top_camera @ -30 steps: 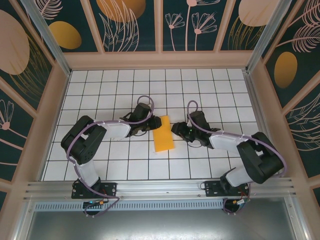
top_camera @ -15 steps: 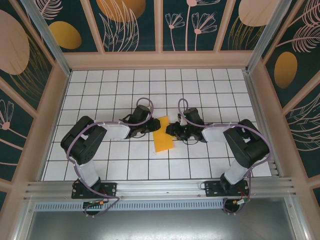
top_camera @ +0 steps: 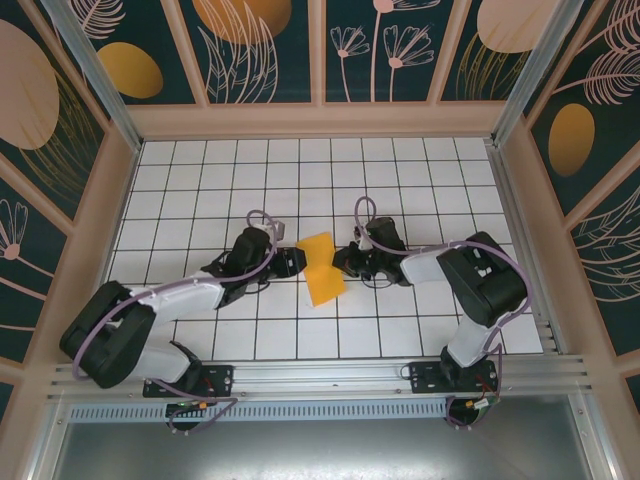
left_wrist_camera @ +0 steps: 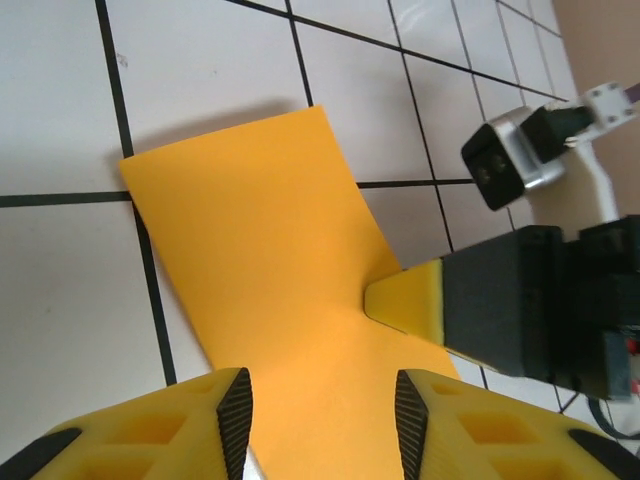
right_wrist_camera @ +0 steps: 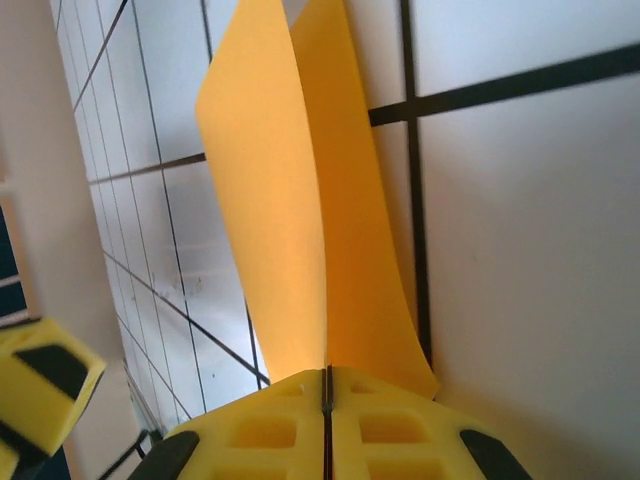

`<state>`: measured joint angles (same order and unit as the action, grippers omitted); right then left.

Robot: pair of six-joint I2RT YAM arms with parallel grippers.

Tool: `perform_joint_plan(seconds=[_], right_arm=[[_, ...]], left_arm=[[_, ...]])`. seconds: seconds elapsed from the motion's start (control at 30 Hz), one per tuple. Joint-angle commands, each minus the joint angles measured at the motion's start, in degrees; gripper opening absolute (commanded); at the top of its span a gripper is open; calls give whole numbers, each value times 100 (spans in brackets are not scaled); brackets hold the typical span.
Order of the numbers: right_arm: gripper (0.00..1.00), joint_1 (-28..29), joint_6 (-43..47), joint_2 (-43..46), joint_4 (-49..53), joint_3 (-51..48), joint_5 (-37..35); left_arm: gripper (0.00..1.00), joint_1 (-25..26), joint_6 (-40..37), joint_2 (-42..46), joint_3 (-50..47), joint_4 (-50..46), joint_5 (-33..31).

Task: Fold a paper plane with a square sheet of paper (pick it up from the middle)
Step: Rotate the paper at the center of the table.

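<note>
Right gripper point(right_wrist_camera: 326, 385) is clamped tight on the near edge of the square sheet of paper point(right_wrist_camera: 290, 200); from that wrist I see two orange-yellow leaves rising off the fingers. One sheet only, lying mid-table between my two grippers on the white grid table point(top_camera: 200, 180). On the opposite side, the left gripper point(left_wrist_camera: 322, 425) has its jaws apart and grips nothing, with the paper flat just under them. Two arms face each other across the sheet. Leaf-painted wall panels point(top_camera: 260, 50) ring the table, well apart from the paper.
</note>
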<state>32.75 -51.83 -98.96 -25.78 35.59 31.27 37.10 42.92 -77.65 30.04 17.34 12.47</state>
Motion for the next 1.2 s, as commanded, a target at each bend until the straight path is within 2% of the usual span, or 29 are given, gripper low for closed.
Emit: perform_joint_plan(seconds=[0.0, 0.3, 0.7, 0.97, 1.1, 1.17], right_arm=[[7, 182, -520, 289, -414, -199, -499], [5, 682, -1680, 838, -467, -665, -1951], [5, 1079, -2420, 1074, -349, -836, -2591], [12, 1117, -2127, 1238, 99, -756, -2584], [19, 970, -1535, 1189, 144, -589, -2080], [25, 830, -1197, 1126, 195, -482, -1714]], left_arm=[[46, 68, -168, 465, -217, 59, -159], [47, 99, -221, 1150, -569, 168, -483], [49, 104, -335, 1426, -749, 340, -254], [50, 102, -297, 1821, -974, 249, -281], [51, 101, -308, 1834, -970, 246, -241], [51, 102, -293, 1800, -956, 298, -203]])
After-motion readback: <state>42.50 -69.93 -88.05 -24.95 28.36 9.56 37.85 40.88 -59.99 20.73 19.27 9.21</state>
